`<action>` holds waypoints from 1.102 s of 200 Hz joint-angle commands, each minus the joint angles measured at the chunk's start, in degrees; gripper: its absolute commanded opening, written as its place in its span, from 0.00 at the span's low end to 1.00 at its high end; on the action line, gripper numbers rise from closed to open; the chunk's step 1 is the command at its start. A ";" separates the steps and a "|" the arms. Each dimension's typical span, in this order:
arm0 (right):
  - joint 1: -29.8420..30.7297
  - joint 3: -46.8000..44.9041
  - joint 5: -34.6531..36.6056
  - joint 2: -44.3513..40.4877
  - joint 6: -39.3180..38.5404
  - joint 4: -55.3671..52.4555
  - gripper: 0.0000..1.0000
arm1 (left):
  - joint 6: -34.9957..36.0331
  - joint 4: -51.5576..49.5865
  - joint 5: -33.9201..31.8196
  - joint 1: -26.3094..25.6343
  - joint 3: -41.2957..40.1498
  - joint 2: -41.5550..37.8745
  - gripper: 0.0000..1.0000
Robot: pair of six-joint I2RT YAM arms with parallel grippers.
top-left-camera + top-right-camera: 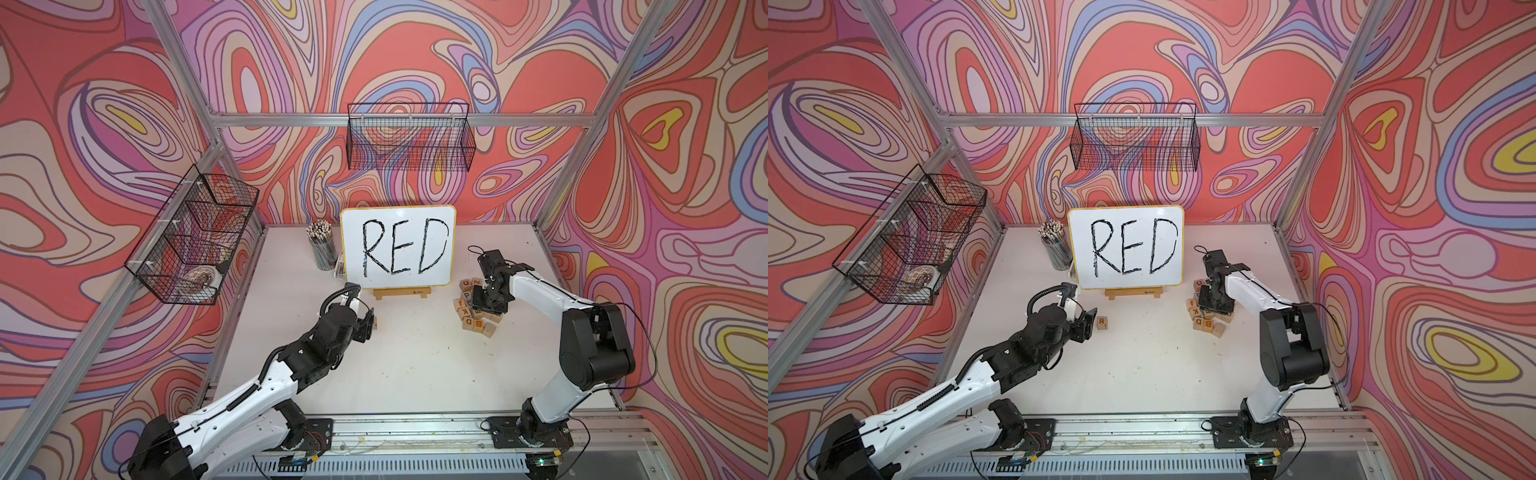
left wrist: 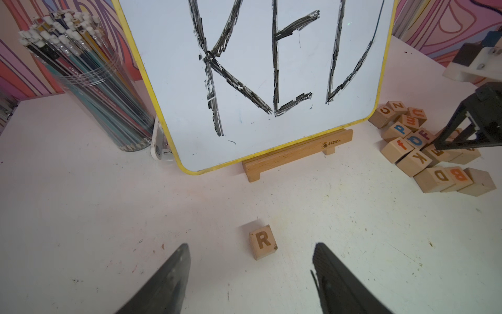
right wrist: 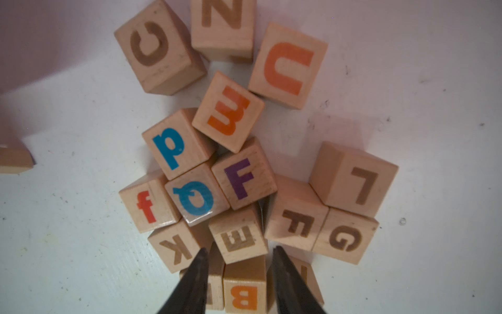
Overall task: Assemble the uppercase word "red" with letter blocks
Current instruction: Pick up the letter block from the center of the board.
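Light-wood letter blocks on a white table (image 1: 415,365), one view after another.

**Top views:** a yellow-rimmed whiteboard (image 1: 398,249) lettered RED stands on a wooden stand (image 1: 402,293) at the back. The R block (image 1: 1102,322) lies alone in front of the whiteboard's lower left corner, just beside the left gripper (image 1: 1089,323). A heap of lettered cubes (image 1: 467,305) lies in front of the whiteboard's lower right corner. The D block (image 1: 468,322) sits at the edge of the heap farthest from the whiteboard. The right gripper (image 1: 490,308) hangs over the heap and hides the E block in both top views.

**Left wrist view:** the left gripper's fingers (image 2: 173,274) stand wide apart, released. The R block (image 2: 263,242) rests on the table just beyond their tips, letter up, untouched.

**Right wrist view:** the right gripper (image 3: 239,249) is unclenched. It flanks the near edge of the E block (image 3: 239,239) with a narrow gap on each side. The E block lies among cubes marked K, B and F.
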 commanded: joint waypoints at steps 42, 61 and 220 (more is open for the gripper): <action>-0.01 -0.26 0.89 2.48 -2.59 1.46 0.47 | 0.24 -0.95 -2.16 -0.29 -0.30 -0.19 0.74; 0.02 -0.17 0.79 2.94 -2.63 1.87 0.47 | 0.33 -1.05 -2.07 -0.29 0.01 0.22 0.74; -0.01 -0.10 6.53 1.31 -1.96 -0.87 0.43 | 1.31 -1.02 -2.51 -0.20 0.39 0.99 0.74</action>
